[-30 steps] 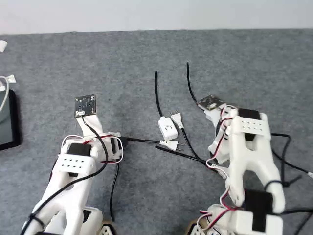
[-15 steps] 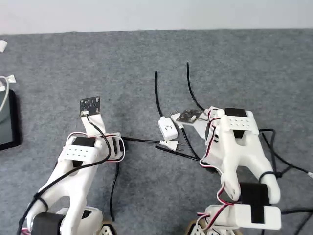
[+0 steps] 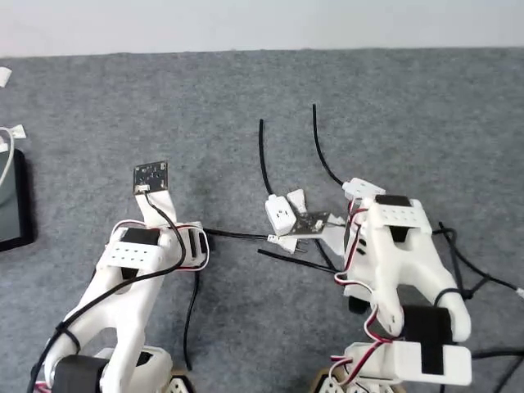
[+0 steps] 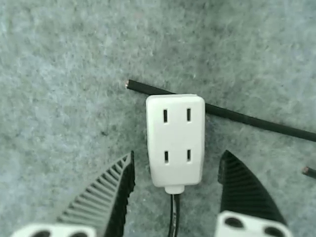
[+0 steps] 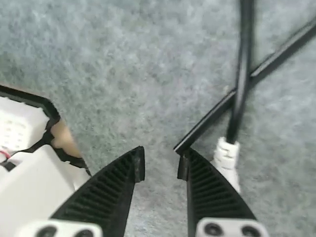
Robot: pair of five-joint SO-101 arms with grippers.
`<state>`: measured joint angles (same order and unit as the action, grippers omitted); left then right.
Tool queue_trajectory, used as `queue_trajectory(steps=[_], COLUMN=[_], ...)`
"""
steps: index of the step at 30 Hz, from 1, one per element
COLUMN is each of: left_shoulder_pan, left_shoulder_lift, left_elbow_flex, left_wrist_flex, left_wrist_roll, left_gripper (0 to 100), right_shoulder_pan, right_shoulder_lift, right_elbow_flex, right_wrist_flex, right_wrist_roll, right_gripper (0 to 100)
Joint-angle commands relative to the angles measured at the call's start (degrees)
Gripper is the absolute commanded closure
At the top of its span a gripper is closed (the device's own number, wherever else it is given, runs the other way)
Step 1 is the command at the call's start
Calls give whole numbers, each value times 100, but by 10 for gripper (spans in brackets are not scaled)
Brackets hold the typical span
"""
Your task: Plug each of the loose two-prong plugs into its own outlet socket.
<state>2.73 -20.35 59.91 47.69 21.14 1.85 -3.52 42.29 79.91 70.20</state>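
A white outlet block (image 3: 281, 214) lies mid-table on the grey mat. One white two-prong plug (image 3: 296, 199) lies just to its right, and another (image 3: 282, 240) lies below it with a black cord running left. In the left wrist view the outlet block (image 4: 175, 140) lies face up with both sockets empty, and my left gripper (image 4: 177, 157) stands open astride its cord end. My right arm (image 3: 393, 237) leans over the plugs. My right gripper (image 5: 160, 160) is open by a narrow gap above a loose cable end (image 5: 177, 147), with a plug (image 5: 227, 155) beside one finger.
Two black cords (image 3: 262, 155) run up the mat from the outlet area. A dark tablet (image 3: 12, 201) lies at the left edge. The left arm (image 3: 131, 270) stands at the lower left with its own wiring looped over it.
My right arm has turned its gripper and drawn it back a little, with the lower plug still in view. The left arm shifted slightly a second ago and has since held still.
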Motion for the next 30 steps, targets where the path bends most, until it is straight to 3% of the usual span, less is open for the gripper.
queue_trajectory(steps=[1, 5, 8, 13, 24, 30], left_shoulder_pan=[-9, -9, -220, -308, -281, -281], left_shoulder_lift=[-18, -18, -18, -18, -18, -9], left_elbow_flex=[-259, -251, -268, -268, -259, -268], left_wrist_flex=[-123, -123, -132, -237, -246, -246], left_wrist_roll=[35, 35, 35, 35, 35, 35], left_gripper=[739, 739, 739, 739, 739, 739], right_shoulder_pan=[-22, 4, 4, 92, 57, 66], right_shoulder_lift=[-13, 189, 391, 558, -40, -998], right_elbow_flex=[26, 62, -105, -413, -2382, -3130], right_wrist_flex=[-66, -444, -426, -400, 2035, 2264], right_wrist_roll=[62, 18, -26, -396, -510, -1108], right_gripper=[887, 890, 989, 989, 990, 990])
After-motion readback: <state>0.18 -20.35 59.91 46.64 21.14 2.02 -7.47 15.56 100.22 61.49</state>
